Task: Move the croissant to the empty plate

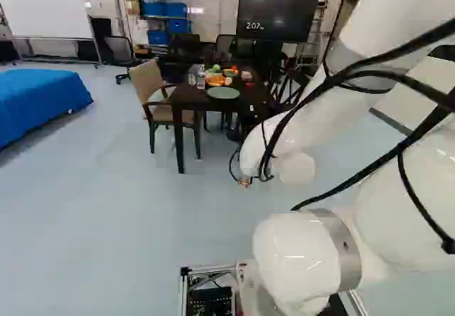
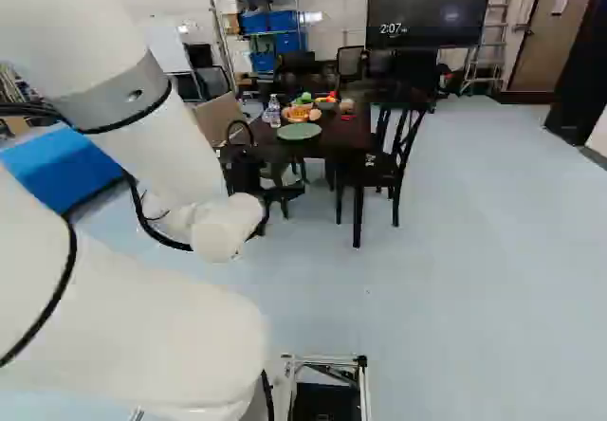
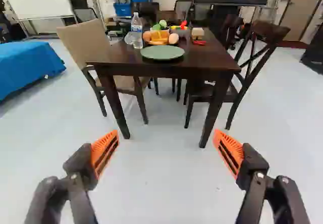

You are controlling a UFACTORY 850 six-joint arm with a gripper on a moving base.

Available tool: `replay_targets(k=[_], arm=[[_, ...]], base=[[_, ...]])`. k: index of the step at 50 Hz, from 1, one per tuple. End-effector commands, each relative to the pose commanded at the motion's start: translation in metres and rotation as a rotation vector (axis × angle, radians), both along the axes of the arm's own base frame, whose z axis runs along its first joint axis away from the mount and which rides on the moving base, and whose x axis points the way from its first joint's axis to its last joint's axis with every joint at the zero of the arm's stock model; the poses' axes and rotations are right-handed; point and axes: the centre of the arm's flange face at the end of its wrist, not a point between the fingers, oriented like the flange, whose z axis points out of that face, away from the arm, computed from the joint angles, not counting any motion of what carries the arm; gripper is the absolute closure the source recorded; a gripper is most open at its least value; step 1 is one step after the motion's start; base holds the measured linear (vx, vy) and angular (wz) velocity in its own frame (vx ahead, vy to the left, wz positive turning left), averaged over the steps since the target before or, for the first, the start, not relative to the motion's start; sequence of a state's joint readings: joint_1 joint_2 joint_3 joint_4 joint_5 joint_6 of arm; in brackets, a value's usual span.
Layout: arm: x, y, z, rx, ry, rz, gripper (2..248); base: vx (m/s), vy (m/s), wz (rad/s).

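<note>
In the right base view, my black gripper (image 2: 252, 169) shows past the arm, in front of the table. The wrist view has the gripper (image 3: 167, 146) with its orange-padded fingers wide apart and nothing between them. Ahead of it, the empty green plate (image 3: 162, 53) lies near the close edge of the dark table (image 3: 202, 62). Just behind that plate stands an orange dish (image 3: 159, 41) holding several food items, among them a tan rounded piece (image 3: 173, 38). I cannot tell which item is the croissant.
A water bottle (image 3: 137, 31) stands beside the green plate. Behind are a bowl (image 3: 182, 32) and a small box (image 3: 197, 33). A tan-backed chair (image 3: 83, 40) and a dark wooden chair (image 3: 247, 67) flank the table. A blue-covered surface (image 1: 43, 99) is off to the left.
</note>
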State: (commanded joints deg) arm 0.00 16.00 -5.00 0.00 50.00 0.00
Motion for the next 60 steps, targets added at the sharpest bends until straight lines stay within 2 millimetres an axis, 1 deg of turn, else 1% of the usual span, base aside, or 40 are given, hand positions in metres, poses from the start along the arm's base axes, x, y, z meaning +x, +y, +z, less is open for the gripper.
replay_targets(k=[20, 60], arm=[[0.0000, 0.0000, 0.0000, 0.000, 0.000, 0.000, 3], [0.0000, 0.0000, 0.0000, 0.000, 0.000, 0.000, 3]], base=[[0.051, -0.001, -0.008], [0.104, -0.001, -0.014]])
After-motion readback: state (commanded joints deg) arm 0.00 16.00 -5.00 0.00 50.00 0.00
